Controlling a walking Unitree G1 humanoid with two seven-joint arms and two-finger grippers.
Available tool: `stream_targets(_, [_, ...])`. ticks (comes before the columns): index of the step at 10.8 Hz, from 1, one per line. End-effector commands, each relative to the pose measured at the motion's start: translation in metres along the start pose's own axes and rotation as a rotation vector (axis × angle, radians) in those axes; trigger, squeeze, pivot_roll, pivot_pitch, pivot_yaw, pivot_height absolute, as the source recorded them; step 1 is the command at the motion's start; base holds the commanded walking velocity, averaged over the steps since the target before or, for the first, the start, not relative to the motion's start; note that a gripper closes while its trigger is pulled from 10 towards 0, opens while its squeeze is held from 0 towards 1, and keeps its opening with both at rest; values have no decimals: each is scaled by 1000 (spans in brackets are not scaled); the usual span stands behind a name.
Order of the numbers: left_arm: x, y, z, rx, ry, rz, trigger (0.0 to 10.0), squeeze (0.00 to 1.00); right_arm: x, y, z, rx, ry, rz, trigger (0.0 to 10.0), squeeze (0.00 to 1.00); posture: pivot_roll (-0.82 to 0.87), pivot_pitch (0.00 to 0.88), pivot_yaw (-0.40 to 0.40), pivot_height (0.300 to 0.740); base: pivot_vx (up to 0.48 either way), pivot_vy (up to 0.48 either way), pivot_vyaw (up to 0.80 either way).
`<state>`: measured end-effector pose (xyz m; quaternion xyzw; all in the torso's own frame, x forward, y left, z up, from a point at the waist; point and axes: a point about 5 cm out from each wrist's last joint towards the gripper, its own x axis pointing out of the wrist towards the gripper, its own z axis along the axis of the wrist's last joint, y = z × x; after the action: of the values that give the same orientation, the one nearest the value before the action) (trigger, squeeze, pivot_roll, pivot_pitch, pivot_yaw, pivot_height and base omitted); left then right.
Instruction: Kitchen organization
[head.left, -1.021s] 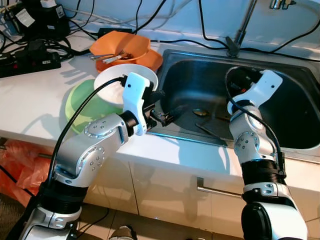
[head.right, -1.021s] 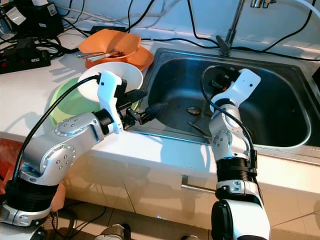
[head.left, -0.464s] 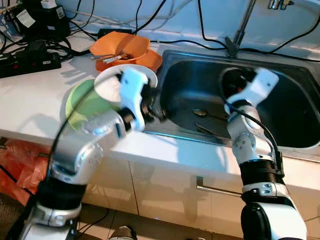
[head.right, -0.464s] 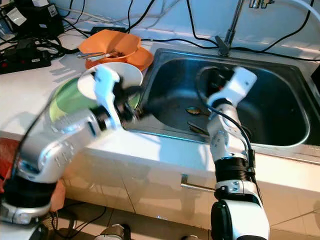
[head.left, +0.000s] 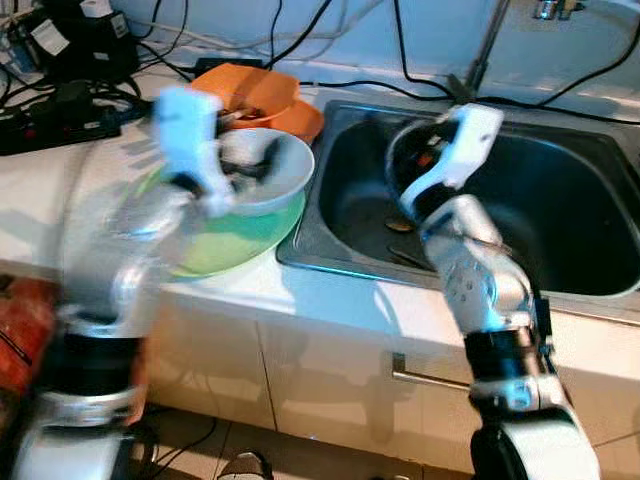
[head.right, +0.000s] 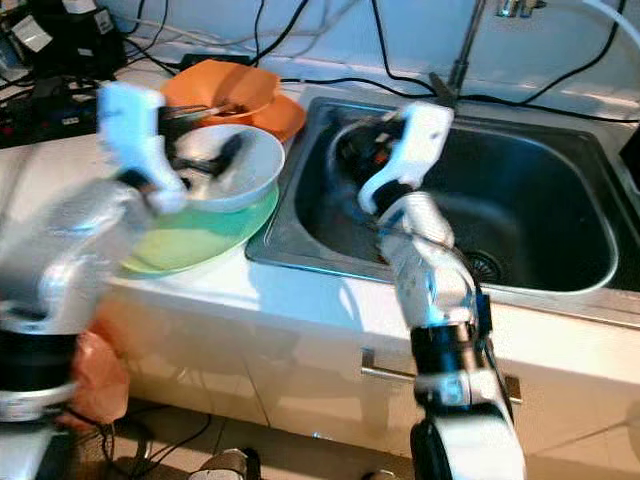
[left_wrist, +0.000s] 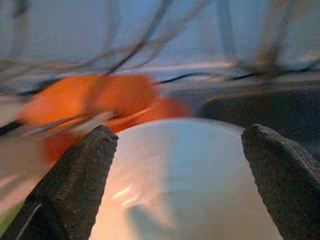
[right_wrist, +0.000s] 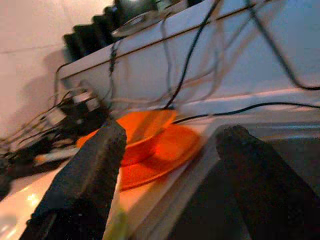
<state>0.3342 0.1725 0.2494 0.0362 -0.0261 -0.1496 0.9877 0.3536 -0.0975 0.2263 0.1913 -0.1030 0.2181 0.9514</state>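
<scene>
Now left pincer (left_wrist: 180, 165) gapes wide over white bowl (left_wrist: 190, 185), empty.

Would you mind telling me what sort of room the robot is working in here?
Most likely a home kitchen: a stainless steel sink with a tap is set into a white counter over cabinets, and beside it a white bowl stands on a green plate near orange dishes.

White bowl (head.left: 262, 172) on green plate (head.left: 235, 243)
</scene>
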Motion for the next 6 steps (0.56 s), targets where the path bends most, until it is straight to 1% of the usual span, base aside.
stream_targets(1, [-3, 9, -7, 18, 50, 29, 10000, 1000, -2, 8, 8, 20, -19, 68, 10000, 0, 105, 82, -7, 740, 0, 0, 0])
stream_targets(2, [-5, 20, -5, 42, 62, 73, 10000, 1000, -4, 9, 7, -10, 0, 83, 10000, 0, 105, 82, -7, 740, 0, 0, 0])
stream_targets(3, [-7, 23, -8, 46, 77, 100, 10000, 1000, -5, 6, 5, -9, 6, 74, 10000, 0, 110, 78, -8, 740, 0, 0, 0])
stream_targets(4, [-9, 28, -13, 32, 90, 142, 10000, 1000, -6, 8, 4, -1, 12, 78, 10000, 0, 112, 76, -9, 740, 0, 0, 0])
stream_targets(5, [-7, 30, -18, 33, 124, 152, 10000, 1000, -6, 12, 3, -2, 20, 95, 10000, 0, 112, 76, -9, 740, 0, 0, 0])
stream_targets(6, [-7, 30, -20, 37, 138, 150, 10000, 1000, -7, 13, 3, -3, 23, 101, 10000, 0, 112, 76, -9, 740, 0, 0, 0])
